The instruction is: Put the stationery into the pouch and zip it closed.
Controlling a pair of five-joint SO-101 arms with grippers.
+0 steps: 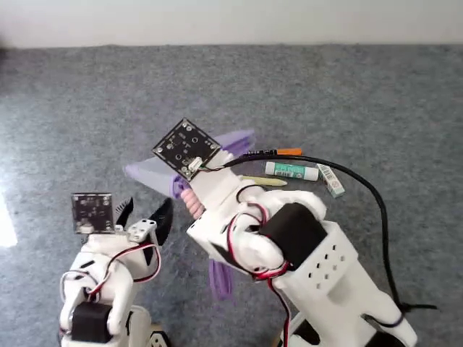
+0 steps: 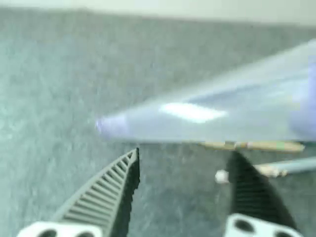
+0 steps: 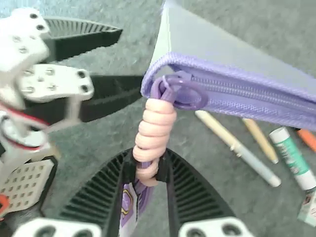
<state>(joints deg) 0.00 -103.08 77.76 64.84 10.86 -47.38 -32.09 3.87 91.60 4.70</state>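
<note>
While the R gripper (image 3: 148,167) sits over the middle of the grey mat (image 1: 72,108), I see its fingers pinched tight on the lower turns of the pink coiled strap (image 3: 150,128), w/ a bit of purple tag poking out btwn them. The strap's top end hooks thru a purple ring (image 3: 180,91) at the zip end of the pouch (image 3: 237,74). Along the stretch I can see, the zip teeth look meshed.

The pouch is pale purple and see-thru. In the high view it runs from just ahead of the L gripper (image 1: 147,210) across under the R wrist. From the L wrist cam its corner looks raised off the mat, w/ a pen visible below its edge.

The L gripper's fingers are spread wide w/ nothing btwn them. It's near the pouch's corner, not touching it.

The stationery lies on the mat outside the pouch, on the R arm's side:
- two pale pens (image 3: 232,143), closest to the pouch
- a glue stick (image 1: 289,170) w/ a green label
- an orange pen (image 1: 278,152), on the far side of the glue stick
- a small white-green block (image 1: 330,181), just beside the glue stick's end
</note>
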